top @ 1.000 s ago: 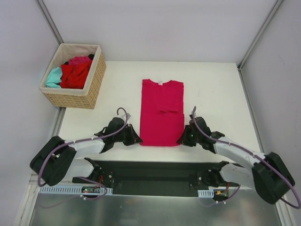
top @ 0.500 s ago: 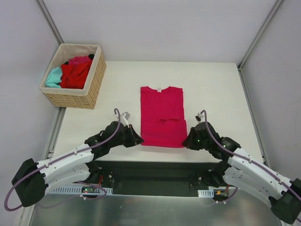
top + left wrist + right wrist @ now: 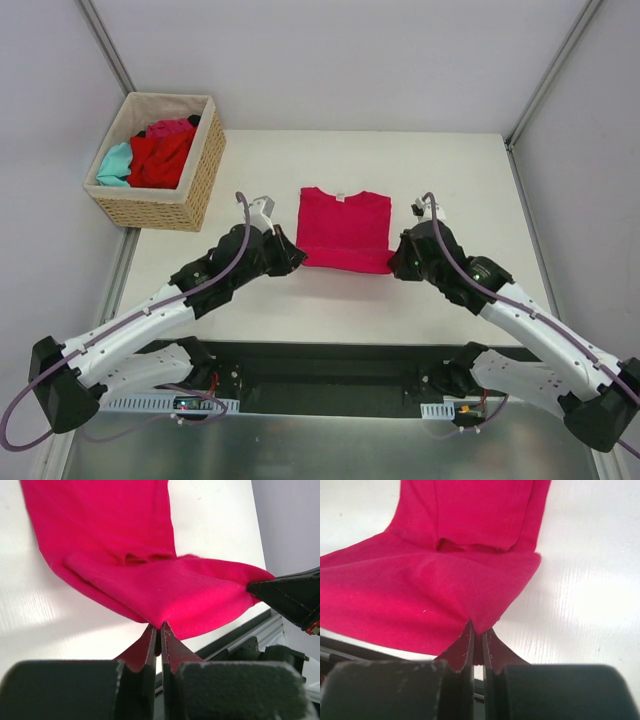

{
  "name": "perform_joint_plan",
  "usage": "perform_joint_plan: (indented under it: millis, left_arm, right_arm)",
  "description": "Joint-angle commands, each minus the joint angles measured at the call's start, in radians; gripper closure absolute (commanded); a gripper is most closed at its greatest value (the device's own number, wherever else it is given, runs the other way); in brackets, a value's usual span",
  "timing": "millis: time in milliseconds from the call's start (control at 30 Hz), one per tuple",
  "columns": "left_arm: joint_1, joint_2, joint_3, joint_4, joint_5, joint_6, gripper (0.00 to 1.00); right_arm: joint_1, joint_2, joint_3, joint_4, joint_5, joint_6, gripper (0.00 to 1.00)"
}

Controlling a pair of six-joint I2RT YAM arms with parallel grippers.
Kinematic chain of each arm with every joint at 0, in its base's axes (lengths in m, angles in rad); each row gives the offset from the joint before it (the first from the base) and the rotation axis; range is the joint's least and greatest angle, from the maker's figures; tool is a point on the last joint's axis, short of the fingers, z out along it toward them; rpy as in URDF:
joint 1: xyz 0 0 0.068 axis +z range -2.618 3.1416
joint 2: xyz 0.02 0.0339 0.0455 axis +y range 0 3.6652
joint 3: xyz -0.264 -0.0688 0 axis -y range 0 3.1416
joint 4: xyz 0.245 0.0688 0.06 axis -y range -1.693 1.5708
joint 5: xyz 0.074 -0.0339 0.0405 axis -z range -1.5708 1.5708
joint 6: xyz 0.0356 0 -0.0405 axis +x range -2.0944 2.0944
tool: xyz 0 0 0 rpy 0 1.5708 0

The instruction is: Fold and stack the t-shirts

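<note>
The magenta t-shirt (image 3: 345, 230) sits in the middle of the frame, its lower edge held up off the table (image 3: 460, 180). The left claw (image 3: 292, 257) pinches its lower left corner, the right claw (image 3: 397, 262) its lower right corner.

I read the magenta t-shirt (image 3: 344, 230) as soft, matt knit cloth. The table (image 3: 460, 180) is smooth and white, faintly grained, with a light sheen. The basket (image 3: 140, 210) is rough tan wicker, cloth-lined. The left gripper (image 3: 159, 629) and right gripper (image 3: 477, 632) show matt black, plastic-looking fingers
</note>
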Motion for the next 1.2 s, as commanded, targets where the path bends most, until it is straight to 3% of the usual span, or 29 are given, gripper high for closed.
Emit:
perform_joint_plan:
  millis: [0, 333, 533, 1167]
  left_arm:
    - [0.035, 0.074, 0.107, -0.023, -0.076, 0.097, 1.00]
    - [0.167, 0.263, 0.126, 0.080, -0.003, 0.080, 1.00]
    - [0.257, 0.406, 0.152, 0.157, 0.059, 0.071, 1.00]
    - [0.391, 0.817, 0.446, 0.240, 0.212, 0.078, 1.00]
  right_arm:
    - [-0.057, 0.078, 0.078, 0.040, 0.025, -0.069, 0.99]
    - [-0.272, 0.301, 0.170, 0.160, -0.100, -0.112, 0.99]
    - [-0.340, 0.476, 0.234, 0.210, -0.168, -0.105, 0.99]
    - [-0.430, 0.887, 0.533, 0.261, -0.229, -0.069, 0.99]
